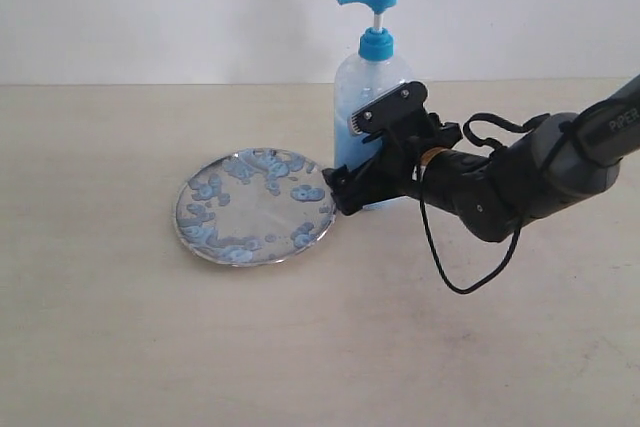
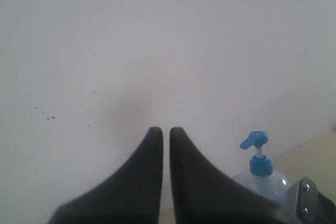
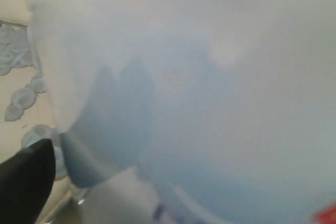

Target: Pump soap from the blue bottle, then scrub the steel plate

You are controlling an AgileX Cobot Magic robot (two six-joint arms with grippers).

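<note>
Blue bottle (image 1: 362, 79) stands close against the right hand (image 1: 345, 157), grip unclear; left hand (image 2: 165, 132) clenched, empty.

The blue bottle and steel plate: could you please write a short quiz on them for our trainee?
1. In the exterior view, where does the blue bottle stand relative to the steel plate? A: on it. B: upright beside it, to its right. C: lying on its left.
2. True or false: the plate is plain.
3. Fill in: the left gripper is ___, holding nothing.
Key: 1 B; 2 false, blue flowers decorate it; 3 shut.
</note>
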